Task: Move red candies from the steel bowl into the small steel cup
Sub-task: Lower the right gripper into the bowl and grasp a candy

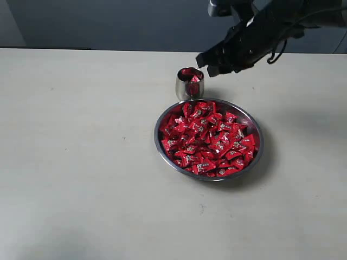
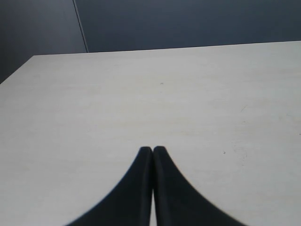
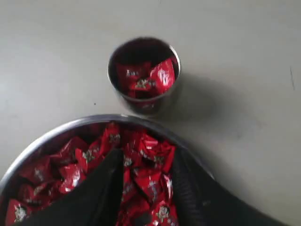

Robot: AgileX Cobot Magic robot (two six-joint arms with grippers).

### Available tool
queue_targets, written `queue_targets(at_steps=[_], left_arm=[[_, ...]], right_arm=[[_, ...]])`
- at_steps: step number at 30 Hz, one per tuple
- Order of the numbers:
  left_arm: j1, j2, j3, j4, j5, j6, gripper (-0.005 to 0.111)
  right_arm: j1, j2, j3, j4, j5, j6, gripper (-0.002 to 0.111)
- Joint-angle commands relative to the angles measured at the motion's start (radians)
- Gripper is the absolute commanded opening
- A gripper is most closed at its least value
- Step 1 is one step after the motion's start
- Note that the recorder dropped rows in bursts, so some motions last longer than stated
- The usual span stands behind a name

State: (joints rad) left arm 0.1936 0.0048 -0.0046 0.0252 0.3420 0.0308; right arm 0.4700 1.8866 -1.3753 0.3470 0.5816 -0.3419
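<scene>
Steel bowl [image 1: 248, 117]: you see it right of centre on the table [image 1: 81, 162], heaped with red candies [image 1: 207, 140].
Small steel cup [image 1: 189, 84]: upright, just beside the bowl's far rim, a few candies inside.
Right gripper [image 1: 206, 65]: your fingers are spread, hovering over the bowl's far edge, near the cup.
Left gripper [image 2: 152, 149]: your fingers are pressed together, above the table.

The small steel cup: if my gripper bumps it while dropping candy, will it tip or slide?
The cup looks small and polished, standing free on a smooth table, so a bump would probably slide it. It holds only a few candies, so it is likely light. It looks about as tall as wide, so tipping seems possible but less likely.
</scene>
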Motion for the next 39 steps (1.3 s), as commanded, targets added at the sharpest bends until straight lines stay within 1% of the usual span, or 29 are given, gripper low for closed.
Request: queue_targets(at_steps=[1, 6, 19, 23, 30, 35, 39], left_arm=[[-0.007, -0.005, 0.005, 0.002, -0.008, -0.001, 0.000], [-0.007, -0.005, 0.005, 0.002, -0.008, -0.001, 0.000], [-0.007, -0.005, 0.005, 0.002, -0.008, -0.001, 0.000], [-0.007, -0.005, 0.005, 0.002, -0.008, -0.001, 0.000], [-0.007, -0.005, 0.005, 0.002, -0.008, -0.001, 0.000], [-0.007, -0.005, 0.005, 0.002, -0.008, -0.001, 0.000], [-0.007, -0.005, 0.005, 0.002, -0.008, -0.001, 0.000]], right_arm=[[-0.007, -0.007, 0.068, 0.044, -0.025, 0.006, 0.035], [-0.007, 0.051, 0.055, 0.114, 0.019, 0.022, 0.035], [0.012, 0.191, -0.080, 0.158, 0.158, 0.067, 0.035], [0.012, 0.213, -0.095, 0.135, 0.214, 0.122, 0.035], [0.012, 0.215, -0.095, 0.019, 0.254, 0.276, 0.035], [0.012, 0.215, -0.097, 0.025, 0.252, 0.349, 0.035], [0.012, 0.215, -0.097, 0.047, 0.254, 0.365, 0.035]])
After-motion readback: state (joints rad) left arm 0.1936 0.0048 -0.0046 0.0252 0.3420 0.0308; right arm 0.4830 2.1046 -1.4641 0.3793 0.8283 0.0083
